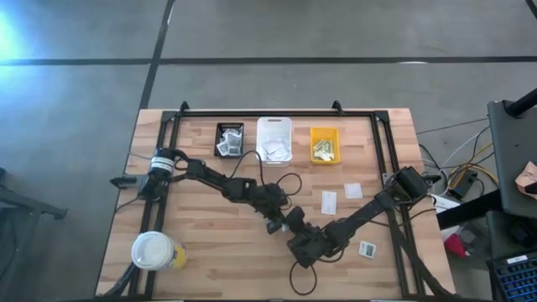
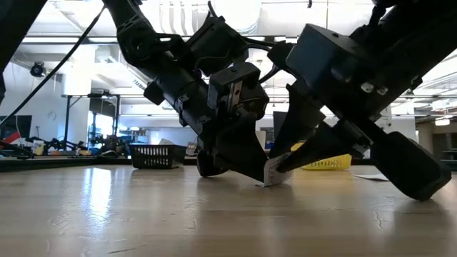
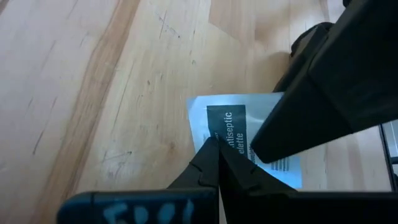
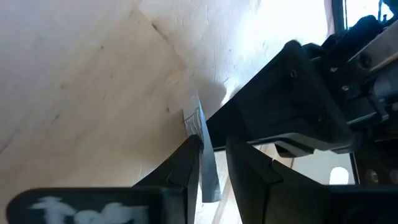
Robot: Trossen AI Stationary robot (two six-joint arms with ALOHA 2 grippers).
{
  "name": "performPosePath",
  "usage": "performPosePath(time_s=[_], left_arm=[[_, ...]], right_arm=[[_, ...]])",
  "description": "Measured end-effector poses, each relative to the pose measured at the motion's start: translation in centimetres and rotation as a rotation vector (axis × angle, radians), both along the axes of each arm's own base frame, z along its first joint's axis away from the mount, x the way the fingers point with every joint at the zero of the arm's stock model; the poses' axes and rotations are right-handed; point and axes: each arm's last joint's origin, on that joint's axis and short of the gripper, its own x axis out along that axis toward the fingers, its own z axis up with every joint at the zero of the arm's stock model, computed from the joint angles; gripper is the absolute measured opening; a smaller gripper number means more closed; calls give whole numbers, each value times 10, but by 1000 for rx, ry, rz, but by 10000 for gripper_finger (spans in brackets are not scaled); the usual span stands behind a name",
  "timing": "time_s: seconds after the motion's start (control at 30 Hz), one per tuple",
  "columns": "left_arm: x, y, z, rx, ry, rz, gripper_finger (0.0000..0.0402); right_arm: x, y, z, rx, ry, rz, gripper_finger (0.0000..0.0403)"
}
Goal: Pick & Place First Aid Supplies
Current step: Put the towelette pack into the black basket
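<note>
Between both hands (image 2: 275, 168), an antiseptic packet (image 3: 249, 140) stands on edge.

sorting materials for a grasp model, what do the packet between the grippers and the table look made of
Packet: apparently thin coated paper or foil laminate, white with a dark printed patch; it stands on edge between the fingers. Table: wood, pale butcher-block planks with visible grain and a low sheen.
</note>
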Motion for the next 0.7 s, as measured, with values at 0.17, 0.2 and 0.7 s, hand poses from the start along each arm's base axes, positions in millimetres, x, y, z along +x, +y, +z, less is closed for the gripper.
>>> performPosePath(time_s=[0.17,0.2,0.7], left_arm=[[1,4,0,-1,-4,6,0],[1,4,0,1,-6,3,0],[-2,9,13,35,-37,-47,0]], right_arm=[[0,2,1,36,-15,-30,68],[0,2,1,45,-19,-39,65],[-2,1,0,98,-13,-61,10]])
